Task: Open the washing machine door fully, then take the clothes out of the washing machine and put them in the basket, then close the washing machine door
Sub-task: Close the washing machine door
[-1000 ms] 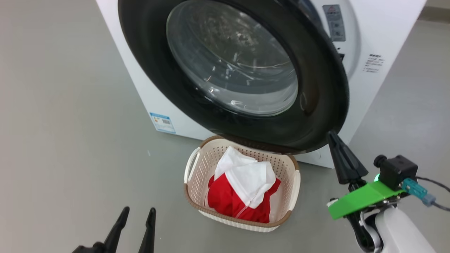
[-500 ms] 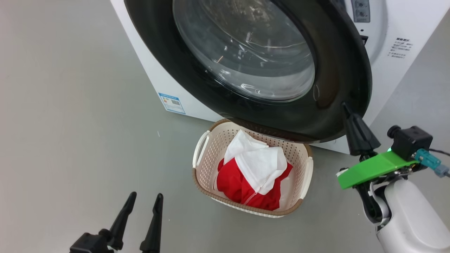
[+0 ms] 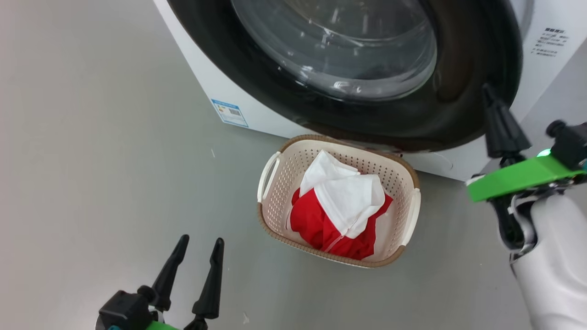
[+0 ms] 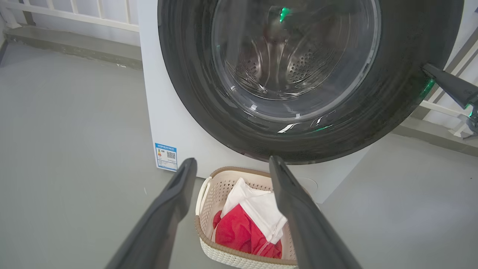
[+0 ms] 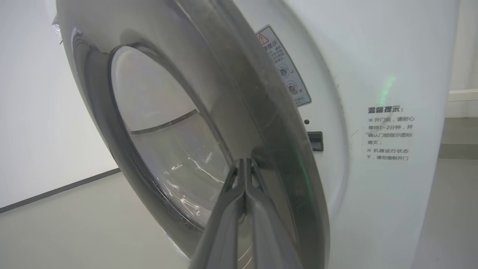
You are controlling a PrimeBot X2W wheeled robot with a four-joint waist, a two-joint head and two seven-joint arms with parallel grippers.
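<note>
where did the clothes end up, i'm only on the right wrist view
observer: the clothes lie in the basket, on the floor below the washing machine door
operator: left gripper got anything
observer: no, the left gripper is open and empty, well above the floor to the basket's left
operator: drum clear
observer: through the door glass, the part of the drum that shows looks like bare steel; the rest I cannot tell

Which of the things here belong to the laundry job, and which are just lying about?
Job: washing machine; its door; clothes; basket holding them; shut right gripper at the door's rim; open left gripper.
Just there: blue label; warning sticker; white railing.
</note>
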